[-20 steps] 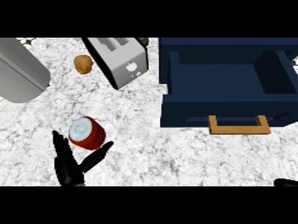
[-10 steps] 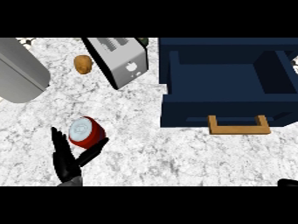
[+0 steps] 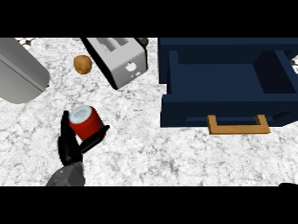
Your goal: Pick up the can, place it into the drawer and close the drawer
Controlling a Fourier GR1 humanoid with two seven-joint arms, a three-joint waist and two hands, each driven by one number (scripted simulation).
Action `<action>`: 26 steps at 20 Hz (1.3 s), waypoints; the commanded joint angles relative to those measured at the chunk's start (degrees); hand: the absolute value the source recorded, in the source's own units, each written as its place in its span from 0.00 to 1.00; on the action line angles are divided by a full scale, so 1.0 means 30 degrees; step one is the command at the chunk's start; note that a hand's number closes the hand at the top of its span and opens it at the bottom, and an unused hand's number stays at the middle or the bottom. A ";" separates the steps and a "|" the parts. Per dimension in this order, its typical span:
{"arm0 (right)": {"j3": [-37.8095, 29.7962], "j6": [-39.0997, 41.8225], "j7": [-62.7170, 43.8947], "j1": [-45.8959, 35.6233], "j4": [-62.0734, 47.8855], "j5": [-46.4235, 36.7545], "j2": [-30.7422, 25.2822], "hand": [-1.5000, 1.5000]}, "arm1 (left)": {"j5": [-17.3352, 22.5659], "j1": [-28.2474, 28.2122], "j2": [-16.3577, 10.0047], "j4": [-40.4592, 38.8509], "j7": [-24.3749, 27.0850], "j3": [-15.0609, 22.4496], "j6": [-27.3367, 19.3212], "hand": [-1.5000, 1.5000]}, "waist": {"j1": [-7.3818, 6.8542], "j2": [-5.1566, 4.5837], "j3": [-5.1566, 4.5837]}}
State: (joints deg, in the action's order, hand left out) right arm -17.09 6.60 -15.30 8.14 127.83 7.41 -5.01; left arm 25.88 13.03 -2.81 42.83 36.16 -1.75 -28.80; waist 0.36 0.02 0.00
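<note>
No word, brand or number can be read here. On the grey side of the toaster (image 3: 120,57) stands 1 small white mark (image 3: 130,68), too small to tell as a letter or a sign. The red can (image 3: 85,123) and the front of the blue drawer (image 3: 196,107) show no legible print.

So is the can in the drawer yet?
Not yet. The drawer is already open. The left hand is wrapped round the can, at the counter's left side. What's left: lift it, put it in the drawer, push the drawer shut.
</note>
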 commanded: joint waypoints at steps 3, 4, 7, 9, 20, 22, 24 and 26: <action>-0.0196 -0.0260 -0.0901 -0.0292 0.0687 0.0022 -0.0072 0.00 | 0.0123 0.1111 -0.0828 -0.1164 0.0113 -0.0534 0.2866 1.00 | -0.0025 -0.0011 -0.0006; -0.0599 -0.0062 0.0065 -0.0592 -0.0053 0.0410 -0.0114 0.00 | 0.0220 0.2202 -0.1046 -0.2742 0.0918 -0.1202 0.3299 1.00 | 0.0032 -0.0036 -0.0010; -0.0064 0.0370 -0.0088 0.1164 0.1315 -0.0072 0.0570 0.00 | 0.0028 0.2541 0.0439 -0.2636 0.1393 -0.1009 0.2513 1.00 | 0.0059 -0.0015 -0.0006; -0.0728 0.0308 0.0081 -0.0095 -0.0042 0.0286 -0.0058 0.00 | -0.0124 0.3144 0.0556 -0.3038 0.1755 -0.1312 0.2224 1.00 | 0.0033 -0.0025 -0.0006; 0.0258 -0.0661 0.0429 -0.1313 -0.0832 -0.1629 0.0312 0.00 | -0.1729 0.6503 -0.0695 -0.5490 0.0410 0.0778 0.8977 1.00 | 0.0124 -0.0081 -0.0016; 0.0204 -0.0361 0.0060 -0.1384 -0.0870 -0.1356 -0.0026 0.00 | -0.1989 0.7620 -0.0814 -0.6455 0.0480 0.0512 0.9033 1.00 | 0.0163 -0.0093 -0.0017; -0.0327 0.0094 0.1006 -0.0170 -0.0608 -0.0882 0.0212 0.00 | -0.2094 0.7890 -0.0824 -0.5666 -0.0338 0.0556 0.8867 1.00 | 0.0138 -0.0048 -0.0006; -0.0055 -0.0744 -0.0804 -0.1644 0.0288 -0.1084 -0.0136 0.00 | -0.2057 0.9111 -0.0935 -0.4714 -0.2890 0.0863 0.8560 1.00 | 0.0041 -0.0018 -0.0005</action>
State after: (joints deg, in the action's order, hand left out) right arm -17.35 5.70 -15.41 5.38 127.67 4.86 -4.80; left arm 20.07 35.29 -5.15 27.83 33.66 0.48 -3.66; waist 0.68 -0.12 -0.02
